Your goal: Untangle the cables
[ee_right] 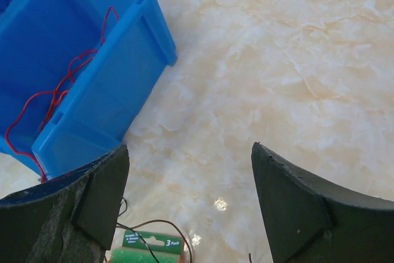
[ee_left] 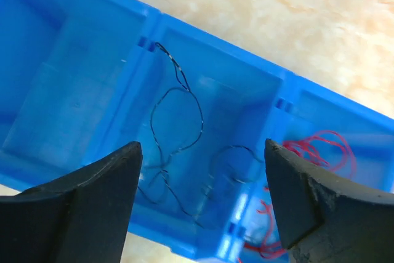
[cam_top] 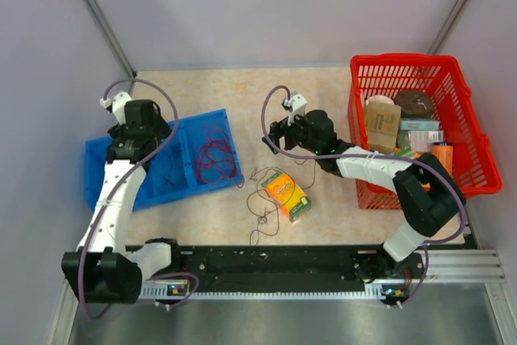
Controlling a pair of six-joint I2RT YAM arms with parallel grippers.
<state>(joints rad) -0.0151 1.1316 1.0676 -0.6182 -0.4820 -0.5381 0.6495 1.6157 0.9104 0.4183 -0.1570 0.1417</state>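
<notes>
Above the middle compartment of the blue plastic bin (ee_left: 215, 38), where the thin black cable (ee_left: 201, 118) lies loose, lift the wide-open, empty left gripper (ee_left: 202, 152) straight up, clear of its loops; the right gripper (ee_right: 189, 147), equally open and empty, hangs over the beige bench (ee_right: 277, 60).

Bright even light, faint glare, foreground seemingly blurred

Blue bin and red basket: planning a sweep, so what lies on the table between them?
Top view: an orange-and-green box, with thin dark cables looped loosely beside it; the right gripper hangs over that stretch.
</notes>
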